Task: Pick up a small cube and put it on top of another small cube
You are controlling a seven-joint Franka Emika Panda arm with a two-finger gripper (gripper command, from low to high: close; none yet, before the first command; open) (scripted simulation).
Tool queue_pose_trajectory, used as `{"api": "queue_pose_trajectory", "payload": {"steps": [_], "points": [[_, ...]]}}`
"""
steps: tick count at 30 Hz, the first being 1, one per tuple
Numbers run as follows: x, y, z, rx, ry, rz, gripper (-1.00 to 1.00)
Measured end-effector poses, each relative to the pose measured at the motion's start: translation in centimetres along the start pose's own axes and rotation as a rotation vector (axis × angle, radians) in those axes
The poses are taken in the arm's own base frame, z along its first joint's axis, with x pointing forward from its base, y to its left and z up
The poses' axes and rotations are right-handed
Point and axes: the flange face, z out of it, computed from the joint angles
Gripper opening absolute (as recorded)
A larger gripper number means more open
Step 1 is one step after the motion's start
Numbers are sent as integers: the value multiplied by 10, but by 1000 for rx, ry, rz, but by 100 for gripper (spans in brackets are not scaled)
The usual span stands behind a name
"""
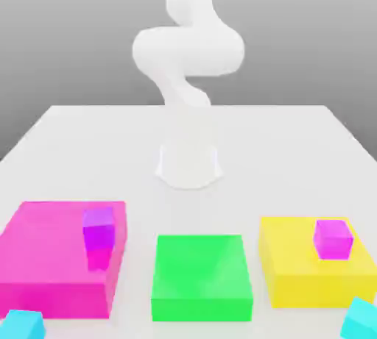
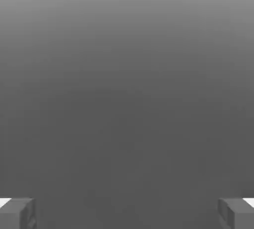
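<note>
Gripper [image 2: 127, 213] fingers stand spread wide in the hand view, one grey fingertip [image 2: 17, 213] at each lower corner, nothing between them but a plain grey surface. In the exterior view the white arm [image 1: 188, 51] rises from its base at 12 o'clock on the pale desk [image 1: 294, 146]. Across the near side lie three flat blocks: pink block [image 1: 51, 257] at 8 o'clock, green block [image 1: 200, 275] at 6, yellow block [image 1: 294, 271] at 4. The violet-purple cube [image 1: 99, 229] sits on the pink block's right part; a magenta cube [image 1: 333, 238] sits on the yellow block. One cyan cube [image 1: 22, 325] rests on the desk at 7 o'clock, second cyan cube [image 1: 361, 319] at 5
</note>
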Motion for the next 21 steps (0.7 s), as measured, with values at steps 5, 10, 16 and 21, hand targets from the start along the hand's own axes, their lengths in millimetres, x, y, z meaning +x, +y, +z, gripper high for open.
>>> {"api": "queue_pose_trajectory", "payload": {"steps": [5,10,16,21], "points": [[28,24,85,-59,-116,20,0],[44,59,167,-125,-213,42,0],[51,115,259,-217,-307,68,0],[50,176,326,-307,-366,91,0]]}}
